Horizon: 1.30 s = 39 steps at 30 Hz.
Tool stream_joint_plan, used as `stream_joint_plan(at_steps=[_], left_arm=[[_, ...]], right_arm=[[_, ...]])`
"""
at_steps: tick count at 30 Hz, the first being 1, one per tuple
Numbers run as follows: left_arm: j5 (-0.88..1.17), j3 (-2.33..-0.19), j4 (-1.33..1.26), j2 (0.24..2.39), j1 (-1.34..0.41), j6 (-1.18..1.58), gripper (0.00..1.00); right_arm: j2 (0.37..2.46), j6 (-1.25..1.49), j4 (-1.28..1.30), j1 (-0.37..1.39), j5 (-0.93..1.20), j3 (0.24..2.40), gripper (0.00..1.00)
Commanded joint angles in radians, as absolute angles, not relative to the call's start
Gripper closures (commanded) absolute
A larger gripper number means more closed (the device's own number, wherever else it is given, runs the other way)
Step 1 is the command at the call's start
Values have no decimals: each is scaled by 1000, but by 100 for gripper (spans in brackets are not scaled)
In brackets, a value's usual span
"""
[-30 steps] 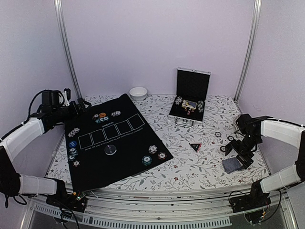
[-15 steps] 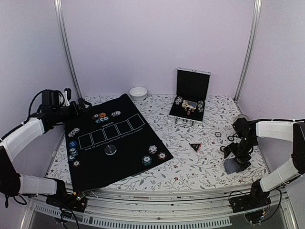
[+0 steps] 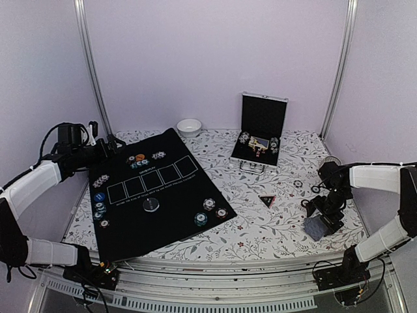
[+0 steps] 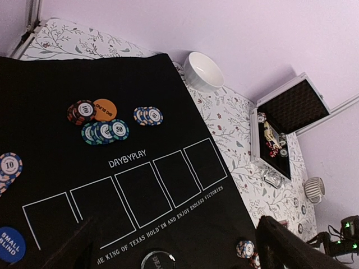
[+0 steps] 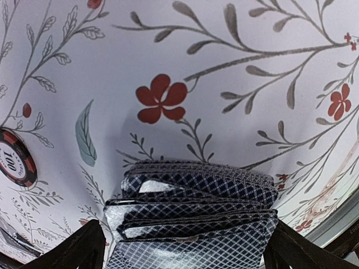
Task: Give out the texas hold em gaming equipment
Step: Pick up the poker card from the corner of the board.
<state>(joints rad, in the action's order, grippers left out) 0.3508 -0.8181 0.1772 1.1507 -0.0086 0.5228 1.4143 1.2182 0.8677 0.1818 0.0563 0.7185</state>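
The deck of blue-grey patterned playing cards (image 3: pixel 317 227) lies on the flowered cloth at the near right. My right gripper (image 3: pixel 324 218) is down over it, open, one finger on each side of the stack (image 5: pixel 193 216). My left gripper (image 3: pixel 107 145) hangs open and empty above the far left edge of the black mat (image 3: pixel 169 225). Poker chips lie in groups on the mat, at the far side (image 3: pixel 138 160) (image 4: pixel 104 131), the left edge (image 3: pixel 99 207) and the near right (image 3: pixel 210 212). The round grey button (image 3: pixel 151 205) sits mid-mat. The black-red triangular marker (image 3: pixel 266 199) lies on the cloth.
The open silver-edged black case (image 3: pixel 260 134) stands at the back right with chips in it. The small white bowl (image 3: pixel 189 127) is at the back centre. Loose chips (image 3: pixel 298 184) lie on the cloth near my right arm, one beside the deck (image 5: pixel 15 165).
My right arm has lowered slightly over the deck, and the deck has stayed where it was. The left arm has not moved.
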Motion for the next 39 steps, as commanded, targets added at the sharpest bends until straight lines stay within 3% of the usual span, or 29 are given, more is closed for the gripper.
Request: stream_joint_plan(at_steps=[1, 9, 24, 39], left_arm=[[348, -810, 169, 1149, -14, 500, 2], [343, -811, 173, 1150, -14, 496, 2], [329, -816, 183, 1146, -14, 488, 2], [347, -817, 185, 1135, -15, 496, 2]], right_arm=[[1409, 1221, 844, 178, 59, 682, 1], [1467, 1213, 797, 181, 80, 673, 1], [1449, 1146, 702, 203, 95, 674, 39], [1478, 991, 680, 301, 142, 751, 49]])
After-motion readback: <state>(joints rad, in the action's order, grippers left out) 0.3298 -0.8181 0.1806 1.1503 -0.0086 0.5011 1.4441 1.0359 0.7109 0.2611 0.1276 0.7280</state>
